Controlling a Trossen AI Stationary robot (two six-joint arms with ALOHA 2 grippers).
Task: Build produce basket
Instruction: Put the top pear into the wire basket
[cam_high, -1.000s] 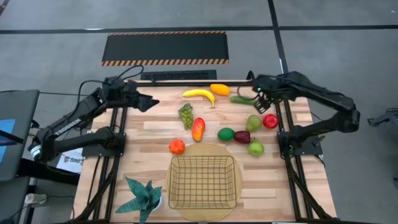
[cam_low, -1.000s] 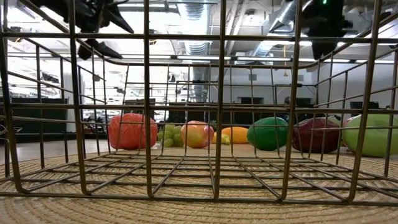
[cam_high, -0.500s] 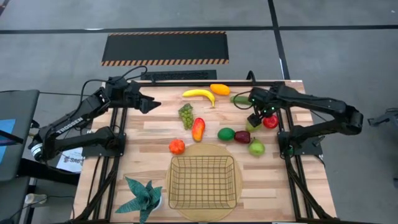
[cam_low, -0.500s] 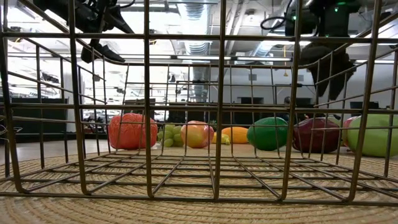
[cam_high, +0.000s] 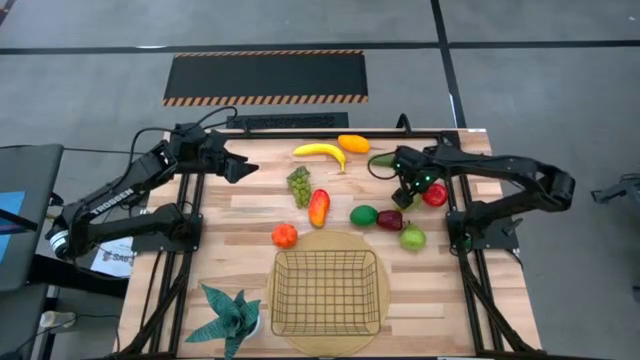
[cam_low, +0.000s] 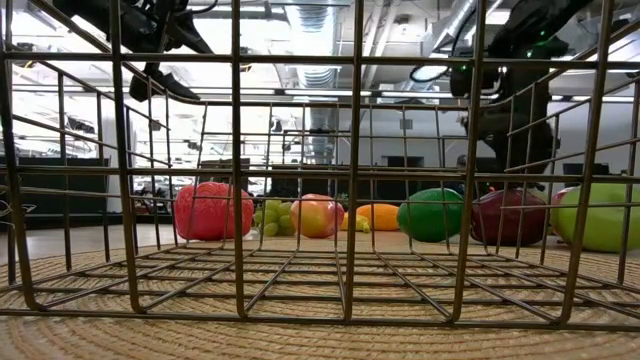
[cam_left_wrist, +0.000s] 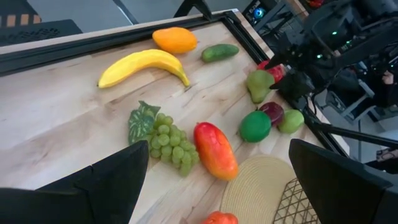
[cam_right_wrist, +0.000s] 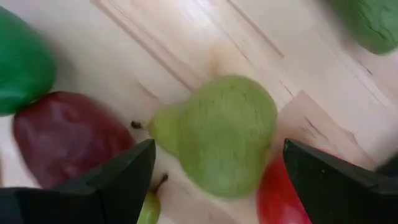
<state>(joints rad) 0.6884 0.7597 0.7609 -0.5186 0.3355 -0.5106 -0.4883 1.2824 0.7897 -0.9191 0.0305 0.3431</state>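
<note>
- Two dark arms show in the high view: the right gripper (cam_high: 405, 192) hangs over the green pear among the fruit at the table's right, while the left gripper (cam_high: 243, 166) waits, spread wide, near the far-left edge; the dark wire-mesh rectangular basket (cam_high: 326, 291) sits empty on a round tan woven mat (cam_high: 385, 262).
- Low view: the right arm descends behind the dark red apple (cam_low: 510, 217) and round green lime (cam_low: 431, 214).
- Left wrist view: the yellow banana (cam_left_wrist: 145, 65) and green grapes (cam_left_wrist: 169, 140) lie untouched.
- Right wrist view: fingers (cam_right_wrist: 106, 186) wide apart straddle the pear (cam_right_wrist: 221, 134); best to lower squarely, centre on its fat body, and avoid nudging the apple beside it.
</note>
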